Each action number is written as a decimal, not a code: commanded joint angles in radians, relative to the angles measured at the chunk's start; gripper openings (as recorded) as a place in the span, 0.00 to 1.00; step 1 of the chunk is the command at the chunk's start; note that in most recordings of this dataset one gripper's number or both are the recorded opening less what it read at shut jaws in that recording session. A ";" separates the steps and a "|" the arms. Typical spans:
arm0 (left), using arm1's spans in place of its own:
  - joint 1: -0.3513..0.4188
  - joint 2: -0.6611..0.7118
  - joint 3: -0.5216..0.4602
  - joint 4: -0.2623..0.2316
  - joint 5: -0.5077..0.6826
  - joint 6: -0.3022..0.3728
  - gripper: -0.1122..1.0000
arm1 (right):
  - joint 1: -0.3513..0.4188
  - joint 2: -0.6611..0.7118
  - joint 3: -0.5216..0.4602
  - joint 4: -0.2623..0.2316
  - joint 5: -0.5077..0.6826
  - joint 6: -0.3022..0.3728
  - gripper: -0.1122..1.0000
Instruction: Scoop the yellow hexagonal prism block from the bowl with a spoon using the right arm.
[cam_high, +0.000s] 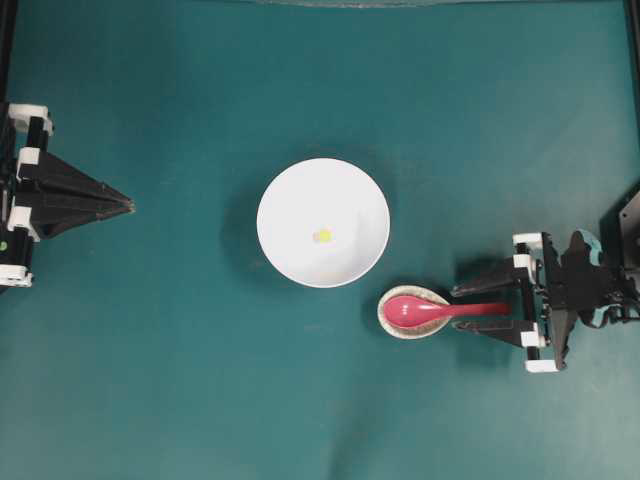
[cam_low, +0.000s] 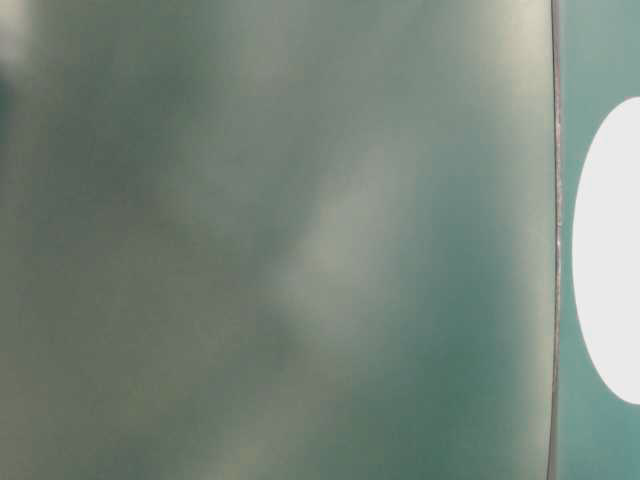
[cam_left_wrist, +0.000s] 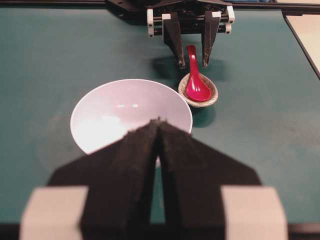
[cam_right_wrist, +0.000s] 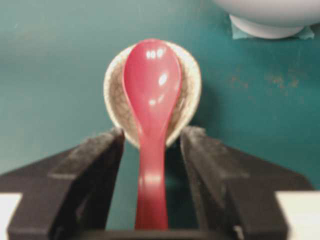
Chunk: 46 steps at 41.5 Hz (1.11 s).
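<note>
- The right gripper (cam_high: 487, 307) is seen with its jaws spread wide, one on each side of the spoon (cam_high: 440, 310) handle, no contact visible.
- Just ahead of it, the spoon's scoop is cradled in a speckled rest (cam_high: 412, 313).
- Farther ahead, the bowl (cam_high: 323, 222) is placed, with the yellow block (cam_high: 323, 236) inside.
- Well beyond the bowl, the left gripper (cam_high: 128, 206) is pressed closed.

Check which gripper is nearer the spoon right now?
Right. The right gripper is open with its fingers either side of the spoon handle, not closed on it. The left gripper is shut at the far table edge, beyond the bowl.
</note>
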 joint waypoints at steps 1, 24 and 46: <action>-0.002 0.008 -0.023 0.002 -0.006 -0.002 0.10 | 0.009 -0.011 0.005 0.014 0.000 -0.002 0.60; -0.002 0.009 -0.021 0.002 -0.005 -0.002 0.10 | 0.040 -0.011 0.006 0.017 0.029 -0.005 0.54; -0.003 0.008 -0.023 0.002 -0.005 -0.002 0.10 | 0.040 -0.012 0.006 0.031 0.023 -0.005 0.40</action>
